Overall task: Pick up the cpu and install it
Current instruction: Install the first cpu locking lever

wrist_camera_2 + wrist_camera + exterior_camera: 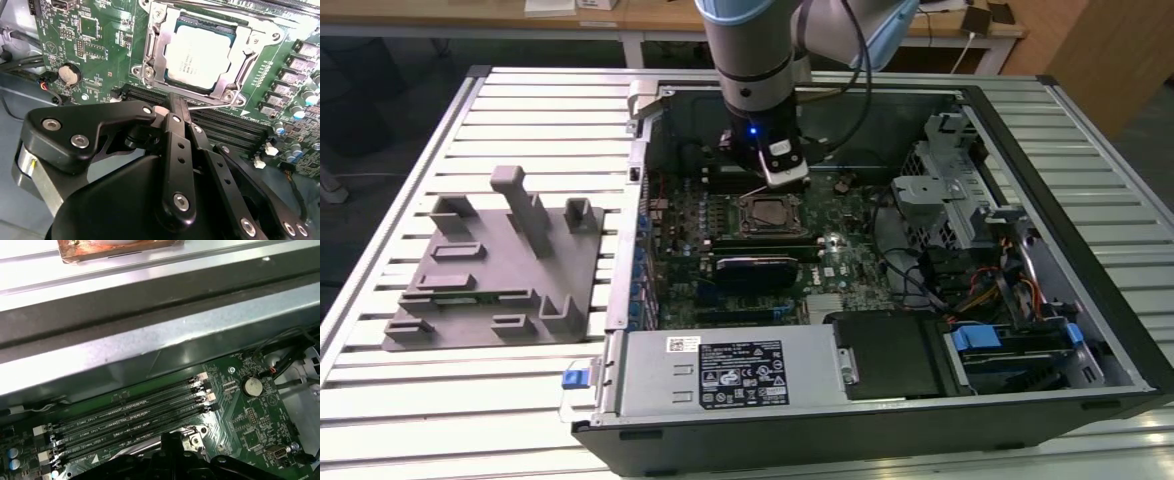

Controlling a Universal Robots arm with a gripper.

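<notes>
The cpu (pixel 197 55), a square chip with a silvery top, lies in its socket on the green motherboard (pixel 95 30), with the metal retention frame (pixel 150 47) down around its edges. In the exterior view the cpu (pixel 767 213) sits mid-board inside the open computer case. My gripper (pixel 170 106) hangs just beside the socket, over the memory slots (pixel 235 130), its black fingers pressed together and shut. A thin metal socket lever (pixel 215 103) runs out from right by the fingertips. The exterior view shows my gripper (pixel 767 188) just above the socket's far edge.
A grey moulded tray (pixel 494 270) with upright posts lies on the slatted table at the exterior view's left. Case walls (pixel 640 140), the power supply (pixel 720 375), a drive cage (pixel 947 190) and cables (pixel 961 280) ring the board. A coin cell (pixel 251 386) sits near the memory slots (pixel 130 425).
</notes>
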